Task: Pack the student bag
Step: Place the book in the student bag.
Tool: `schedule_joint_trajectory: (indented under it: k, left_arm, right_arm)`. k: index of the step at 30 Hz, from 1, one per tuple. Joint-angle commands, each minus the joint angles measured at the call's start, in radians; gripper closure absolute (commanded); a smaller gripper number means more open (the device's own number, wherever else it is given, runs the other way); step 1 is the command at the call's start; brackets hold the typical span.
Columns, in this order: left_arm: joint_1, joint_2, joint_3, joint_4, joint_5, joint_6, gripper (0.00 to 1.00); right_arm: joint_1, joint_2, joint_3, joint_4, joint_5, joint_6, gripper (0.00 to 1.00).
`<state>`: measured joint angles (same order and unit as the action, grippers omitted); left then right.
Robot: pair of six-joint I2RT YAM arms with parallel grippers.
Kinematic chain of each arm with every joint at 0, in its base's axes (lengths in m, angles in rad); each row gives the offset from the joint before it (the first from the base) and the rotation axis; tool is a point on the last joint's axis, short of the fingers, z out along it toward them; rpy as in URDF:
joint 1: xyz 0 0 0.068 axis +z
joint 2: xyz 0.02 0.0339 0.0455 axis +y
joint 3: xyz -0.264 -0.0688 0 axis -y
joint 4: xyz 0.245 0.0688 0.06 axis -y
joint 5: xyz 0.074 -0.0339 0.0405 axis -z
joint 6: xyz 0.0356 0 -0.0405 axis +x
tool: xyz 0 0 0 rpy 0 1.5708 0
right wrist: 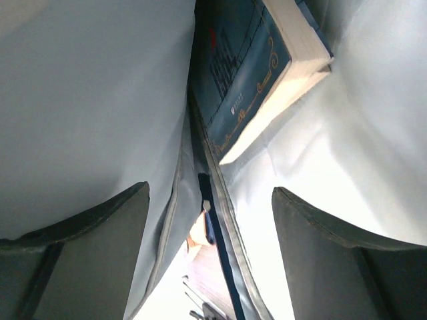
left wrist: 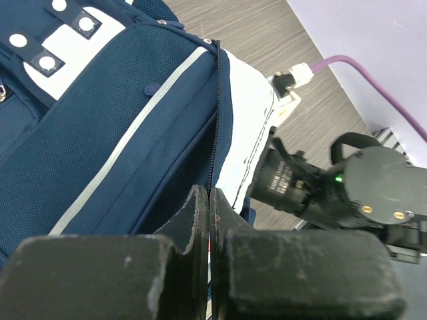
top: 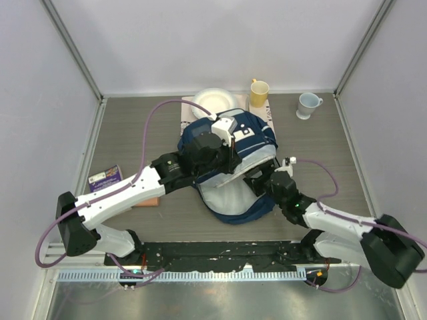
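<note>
The student bag [top: 250, 137], navy with thin white stripes, lies in the middle of the table with its mouth toward the arms and its pale grey lining [top: 230, 197] showing. My left gripper [top: 231, 148] is shut on the bag's zip edge [left wrist: 215, 120] and holds the upper flap up; in the left wrist view the left gripper [left wrist: 210, 197] has its jaws pressed together over the zip. My right gripper [top: 259, 179] reaches into the mouth. In the right wrist view the right gripper [right wrist: 210, 227] stands wide open and empty among the lining [right wrist: 87, 100], and a blue book [right wrist: 247, 73] lies deeper inside.
Behind the bag stand a white plate [top: 213, 100], a yellow cup [top: 259, 90] and a pale blue mug [top: 308, 105]. A purple box [top: 105, 178] lies at the left, and an orange-brown object [top: 150, 200] sits under my left arm. Walls close in three sides.
</note>
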<state>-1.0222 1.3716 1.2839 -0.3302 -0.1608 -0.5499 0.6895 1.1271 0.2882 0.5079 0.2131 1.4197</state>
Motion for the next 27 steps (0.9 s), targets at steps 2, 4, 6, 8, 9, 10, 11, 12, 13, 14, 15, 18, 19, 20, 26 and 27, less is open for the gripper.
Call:
schedule_joint_trajectory:
  k: [2,4,6,8,9,10,11,12,13,14,15,18,19,20,26,27]
  left_arm:
    - [0.011,-0.028,0.003,0.065,-0.022,-0.012,1.0]
    - [0.013,-0.023,-0.006,0.066,-0.016,-0.018,1.0]
    - [0.014,-0.02,-0.034,0.088,-0.006,-0.033,1.0]
    - [0.016,-0.009,-0.053,0.106,0.018,-0.048,1.0]
    - [0.016,-0.005,-0.06,0.106,0.024,-0.054,1.0]
    - [0.017,0.006,-0.064,0.109,0.032,-0.059,1.0]
    - [0.017,0.009,-0.08,0.123,0.047,-0.065,1.0]
    - [0.016,0.017,-0.087,0.129,0.058,-0.077,1.0]
    - [0.014,0.021,-0.093,0.132,0.072,-0.085,1.0]
    - [0.014,0.026,-0.109,0.146,0.087,-0.091,1.0]
    - [0.014,0.029,-0.118,0.152,0.111,-0.102,0.91]
    - [0.013,0.006,-0.149,0.148,0.098,-0.12,0.34]
    - [0.013,-0.014,-0.159,0.148,0.078,-0.127,0.27]
    - [0.013,-0.054,-0.181,0.135,0.046,-0.13,0.22]
    - [0.055,-0.18,-0.161,-0.119,-0.288,-0.064,0.0]
    - [0.082,-0.207,-0.158,-0.153,-0.322,-0.065,0.0]
  right_arm:
    - [0.045,-0.271,0.02,-0.362,0.009,-0.111,0.21]
    - [0.089,-0.459,0.002,-0.536,0.031,-0.111,0.21]
    - [0.12,-0.679,-0.027,-0.642,0.075,-0.094,0.21]
    - [0.143,-0.833,-0.018,-0.81,0.136,-0.094,0.22]
    - [0.145,-0.895,-0.002,-0.872,0.161,-0.102,0.22]
    - [0.145,-1.012,0.02,-0.988,0.189,-0.117,0.22]
    - [0.145,-1.055,0.07,-1.043,0.227,-0.128,0.21]
    - [0.143,-1.093,0.098,-1.09,0.296,-0.16,0.21]
    - [0.143,-1.115,0.124,-1.138,0.327,-0.183,0.21]
    - [0.143,-1.124,0.172,-1.151,0.347,-0.205,0.21]
    - [0.143,-1.112,0.198,-1.158,0.374,-0.246,0.2]
    - [0.143,-0.974,0.29,-1.148,0.374,-0.298,0.2]
    - [0.143,-0.921,0.311,-1.132,0.358,-0.327,0.2]
    - [0.143,-0.839,0.343,-1.12,0.342,-0.338,0.2]
    - [0.143,-0.612,0.381,-0.878,0.14,-0.484,0.2]
    - [0.143,-0.552,0.385,-0.832,0.111,-0.499,0.2]
